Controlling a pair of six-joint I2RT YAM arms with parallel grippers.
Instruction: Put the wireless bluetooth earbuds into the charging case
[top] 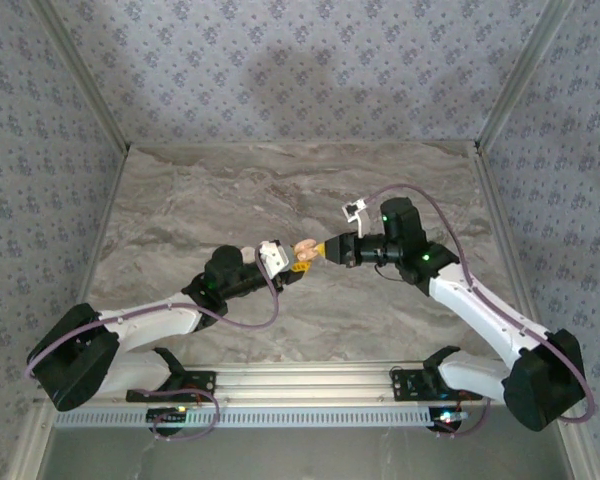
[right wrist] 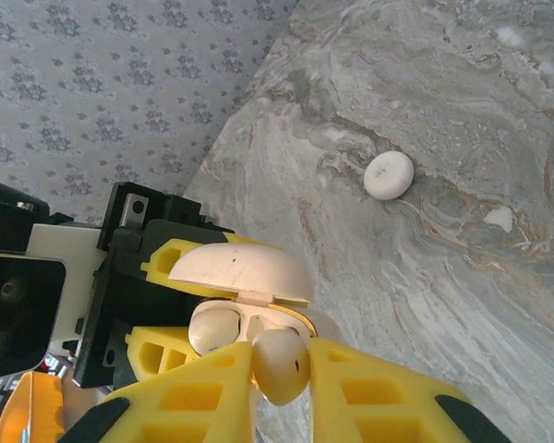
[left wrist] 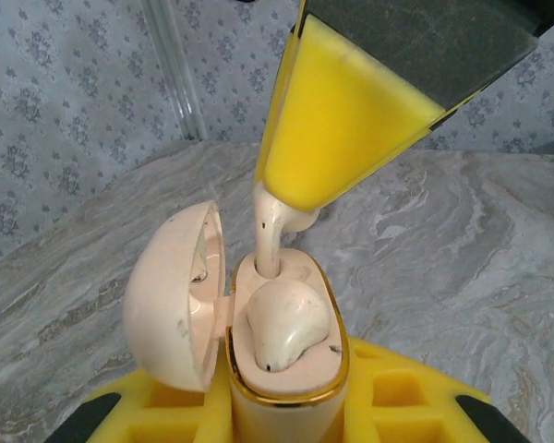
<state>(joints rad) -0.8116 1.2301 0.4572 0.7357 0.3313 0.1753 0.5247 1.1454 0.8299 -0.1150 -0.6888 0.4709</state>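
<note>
Earbud [left wrist: 268,235] stem enters charging case [left wrist: 171,295], per left wrist view.

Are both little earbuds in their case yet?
Nearly. The first earbud already sits in the open case, held by the left fingers. The right fingers pinch the second earbud, its stem partly in the empty slot. Left to do: push it fully in and let go.
</note>
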